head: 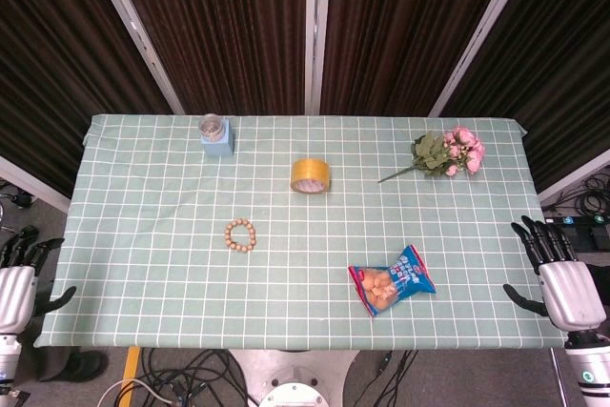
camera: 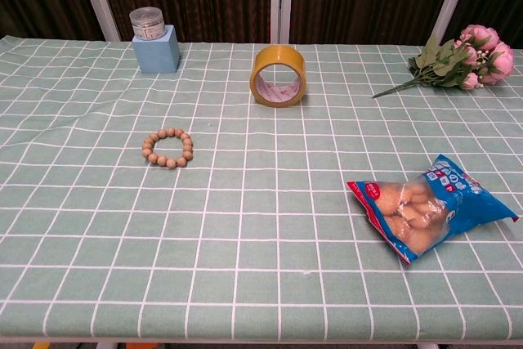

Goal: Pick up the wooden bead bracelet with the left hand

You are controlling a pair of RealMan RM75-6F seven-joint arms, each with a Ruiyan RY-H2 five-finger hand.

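On the checked cloth, a flat ring of round tan wooden beads [camera: 168,149]; left robot hand [head: 19,278] empty, fingers spread.

Head view looks steeply down over the whole table [head: 143,235]; chest view sits low and near, sharing its cloth.

A lab: dark curtains [head: 219,26], floor cables [head: 181,374], checked-cloth table [head: 143,235].

Silver-grey metal palms with black fingers on both the left hand [head: 21,278] and right hand [head: 560,278]. Pale cylindrical wrists below, round white base [head: 294,396] at bottom centre.
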